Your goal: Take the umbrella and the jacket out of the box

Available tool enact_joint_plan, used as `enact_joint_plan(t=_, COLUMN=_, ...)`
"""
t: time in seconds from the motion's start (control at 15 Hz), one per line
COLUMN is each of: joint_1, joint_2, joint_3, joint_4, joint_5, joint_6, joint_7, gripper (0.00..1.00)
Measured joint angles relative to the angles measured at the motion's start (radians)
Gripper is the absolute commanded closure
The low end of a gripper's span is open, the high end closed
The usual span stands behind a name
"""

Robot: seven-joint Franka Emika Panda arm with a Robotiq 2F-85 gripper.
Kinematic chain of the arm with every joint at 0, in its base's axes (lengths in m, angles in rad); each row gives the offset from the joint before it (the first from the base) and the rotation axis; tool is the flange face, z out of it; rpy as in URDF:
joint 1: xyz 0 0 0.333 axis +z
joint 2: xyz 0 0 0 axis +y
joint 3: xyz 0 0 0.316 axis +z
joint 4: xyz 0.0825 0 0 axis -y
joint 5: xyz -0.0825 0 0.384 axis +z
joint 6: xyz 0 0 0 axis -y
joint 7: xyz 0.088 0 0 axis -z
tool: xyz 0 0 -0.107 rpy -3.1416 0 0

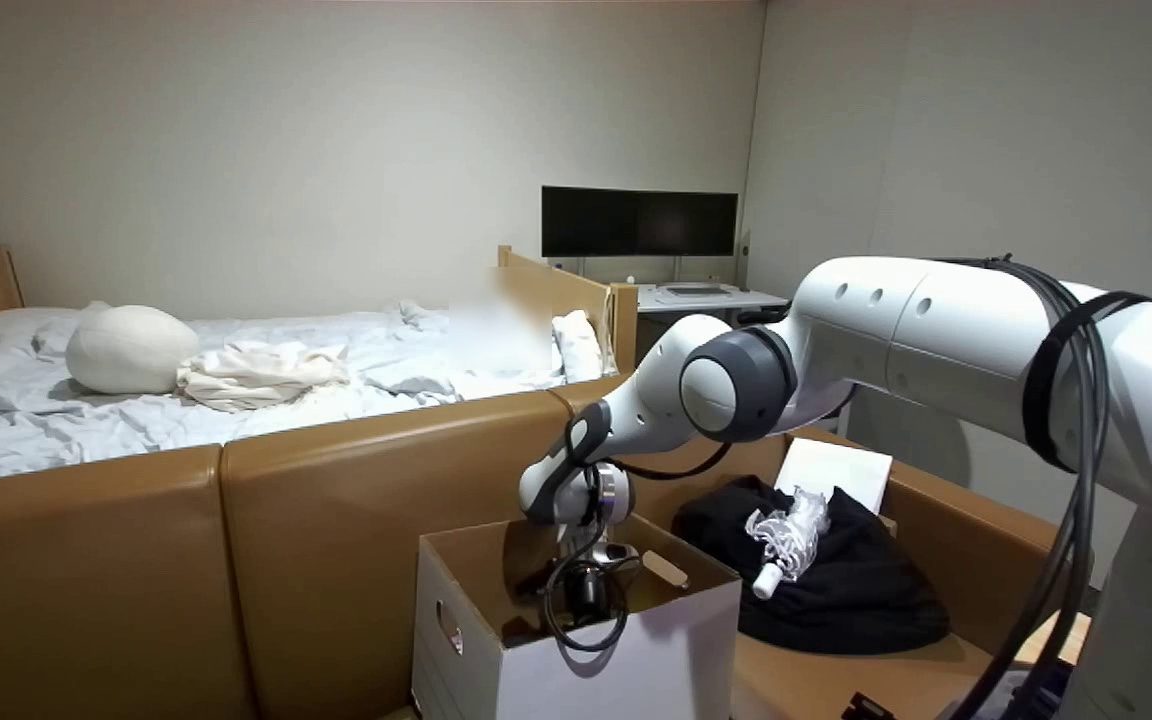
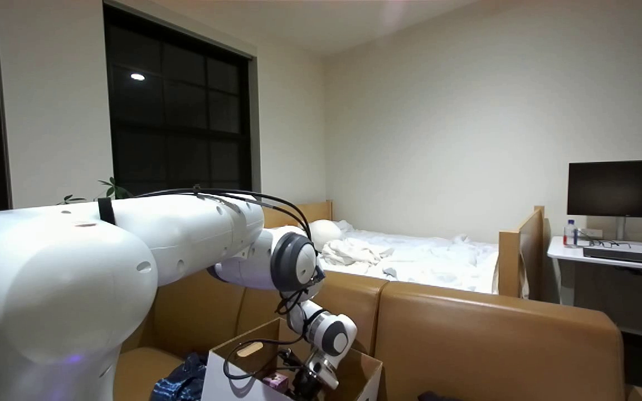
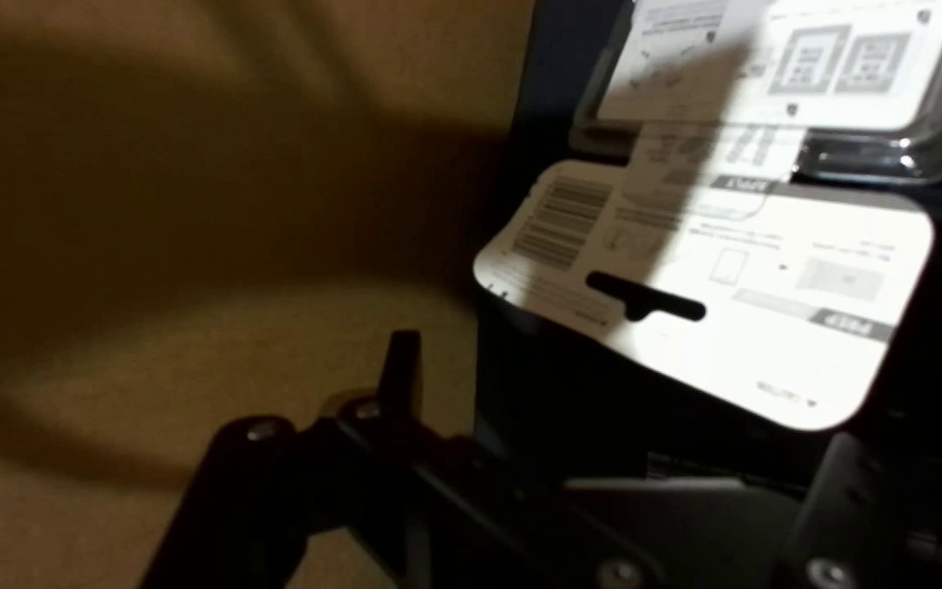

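Inside the white-sided cardboard carton [image 1: 626, 670], the gripper [image 3: 623, 393] stands with its jaws spread wide and nothing in their grip; contact with the barcoded packaging card [image 3: 749, 270] nearby cannot be judged in the dim wrist view. Outside the carton, at its side, the bulky black jacket [image 1: 856, 590] lies heaped on the tan sofa [image 1: 356, 560], with the furled translucent umbrella [image 1: 796, 535] resting on top of it.

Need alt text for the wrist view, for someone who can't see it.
The open end effector shows along the bottom edge; above it in the picture is a white printed card with a barcode and a slot, with clear plastic packaging at upper right. Brown, shadowed cardboard of the box fills most of the left side.
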Motion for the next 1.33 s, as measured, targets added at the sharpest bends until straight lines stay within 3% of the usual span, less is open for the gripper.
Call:
enact_joint_plan(t=0.8, joint_1=0.021, joint_2=0.000, joint_3=0.024, joint_4=0.002, joint_5=0.000, joint_6=0.014, joint_7=-0.071, gripper=0.00)
enact_joint_plan(t=1.33, joint_1=0.055, joint_2=0.000, joint_3=0.027, joint_4=0.001, joint_5=0.000, joint_6=0.173, joint_7=-0.170, gripper=0.00)
